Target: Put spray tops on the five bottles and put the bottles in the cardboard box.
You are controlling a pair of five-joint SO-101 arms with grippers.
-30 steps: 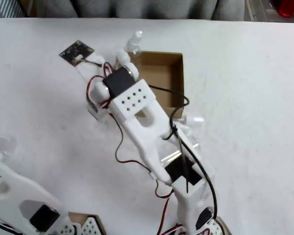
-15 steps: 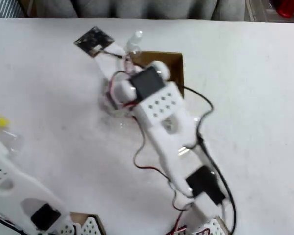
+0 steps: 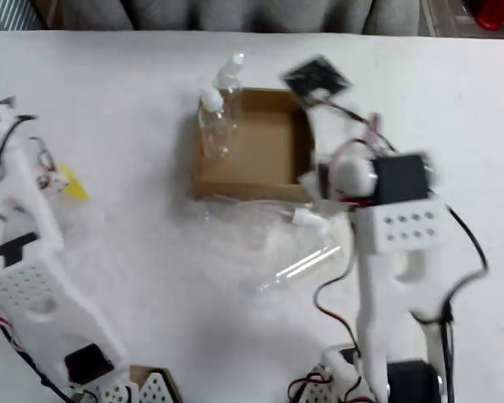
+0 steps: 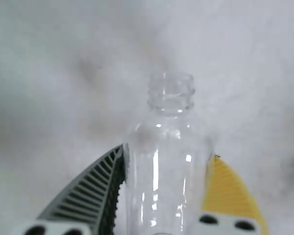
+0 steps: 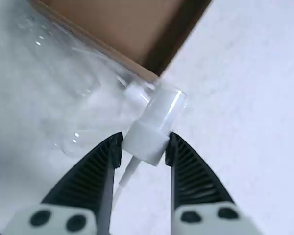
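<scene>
Two parts well apart — spray top (image 5: 154,122) clamped in the right gripper (image 5: 144,140), bottle (image 4: 169,127), open neck outward, clamped in the left gripper (image 4: 167,154).

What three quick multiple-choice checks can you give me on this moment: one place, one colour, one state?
1. Relative to the cardboard box, where is the spray top in the right gripper? A) inside it B) outside, by its corner C) screwed onto a bottle
2. The fingers of the left gripper are: A) grey and yellow B) both black C) both white
3. The bottle in the left gripper is: A) capped B) cracked C) uncapped

1 B: the right wrist view shows it off the box's corner. 2 A: one of each flanks the bottle. 3 C: its threaded neck is bare.
</scene>
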